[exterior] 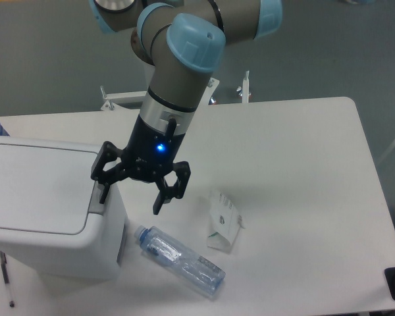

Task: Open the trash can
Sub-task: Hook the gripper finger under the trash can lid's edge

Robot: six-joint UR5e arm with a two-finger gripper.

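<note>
The claw (pixel 133 195) hung wide open and empty beside the trash can (pixel 49 207) at the desk's (pixel 303 171) left edge; pressing 1 finger squarely on its grey tab (pixel 97 197) would likely release the lid.

One fixed, high, fairly close view down onto the table (pixel 303 164).

a clear plastic bottle (pixel 179 259) lies on the white table (pixel 303 171) near a small crumpled carton (pixel 223 222)
</note>
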